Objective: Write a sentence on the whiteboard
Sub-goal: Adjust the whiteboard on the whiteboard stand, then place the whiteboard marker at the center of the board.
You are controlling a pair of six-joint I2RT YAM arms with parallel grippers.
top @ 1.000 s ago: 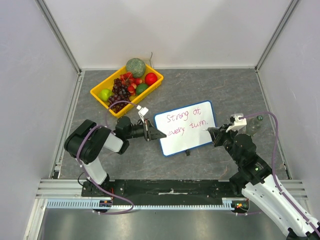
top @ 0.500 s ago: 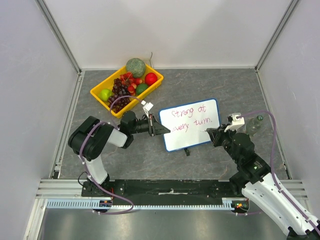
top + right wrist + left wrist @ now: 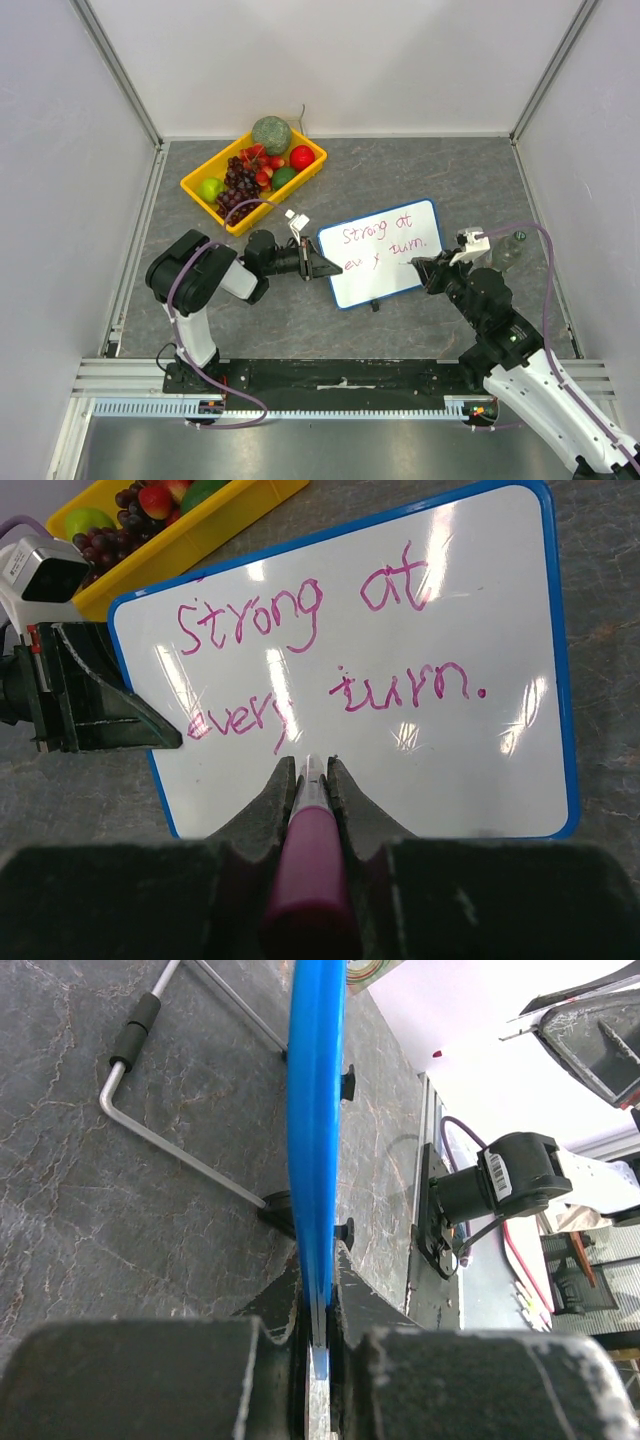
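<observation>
The whiteboard (image 3: 385,280), white with a blue rim, stands propped near the middle of the table. The sentence (image 3: 388,244) in pink marker reads "Strong at every turn." in two lines (image 3: 320,645). My left gripper (image 3: 322,267) is shut on the board's left edge; the left wrist view shows the blue rim (image 3: 316,1110) pinched edge-on between the fingers (image 3: 318,1290). My right gripper (image 3: 425,270) is shut on a pink marker (image 3: 312,850). Its tip (image 3: 312,765) is at the board's face, below the writing. The whiteboard (image 3: 400,770) fills the right wrist view.
A yellow tray (image 3: 200,203) of fruit sits at the back left, behind the left arm. A clear bottle (image 3: 510,248) stands to the right of the board. The board's wire stand (image 3: 170,1140) rests on the grey tabletop behind it. Enclosure walls close in both sides.
The left gripper has carried the board a little to the right and back, with the left arm reaching further. The right gripper and marker have barely moved.
</observation>
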